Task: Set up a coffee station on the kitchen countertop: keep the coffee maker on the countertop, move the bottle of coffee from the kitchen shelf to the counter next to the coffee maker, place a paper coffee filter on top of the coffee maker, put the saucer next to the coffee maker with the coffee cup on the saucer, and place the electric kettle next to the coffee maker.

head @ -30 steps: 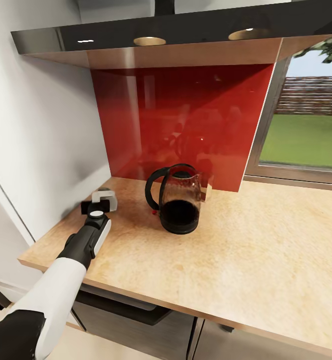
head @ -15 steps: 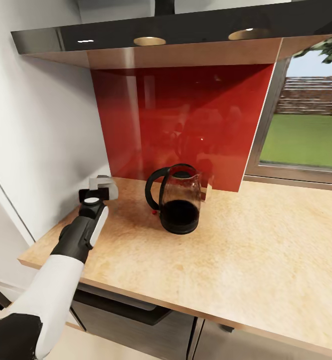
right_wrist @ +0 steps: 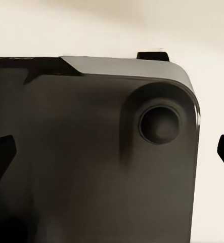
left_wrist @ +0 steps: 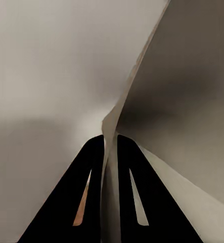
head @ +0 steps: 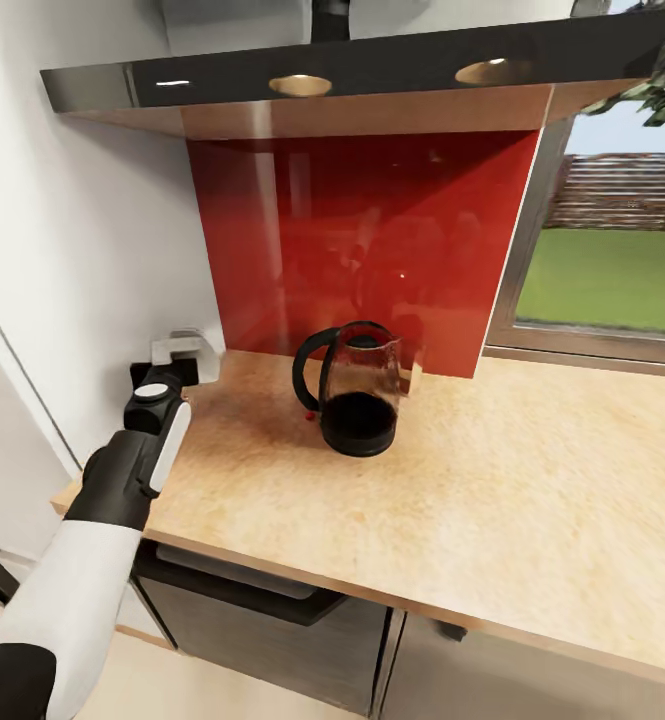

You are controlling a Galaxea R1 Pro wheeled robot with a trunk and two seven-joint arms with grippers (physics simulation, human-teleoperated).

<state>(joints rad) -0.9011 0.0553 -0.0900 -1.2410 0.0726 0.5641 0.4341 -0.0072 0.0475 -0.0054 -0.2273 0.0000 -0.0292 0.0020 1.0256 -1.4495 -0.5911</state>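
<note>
**Risk entry: left arm close to wall, kettle still ungrasped**

- Electric kettle [head: 352, 395]: upright on the kitchen countertop [head: 492, 480], far side, before the red backsplash [head: 362, 240].
- Left gripper [head: 184, 352]: near the white wall [head: 82, 250], left of the kettle; fingers nearly together, holding the paper coffee filter.
- Right gripper: fingers spread, empty.
- Hazard: gripper scraping the wall; a sideways swing tipping the kettle.
</note>
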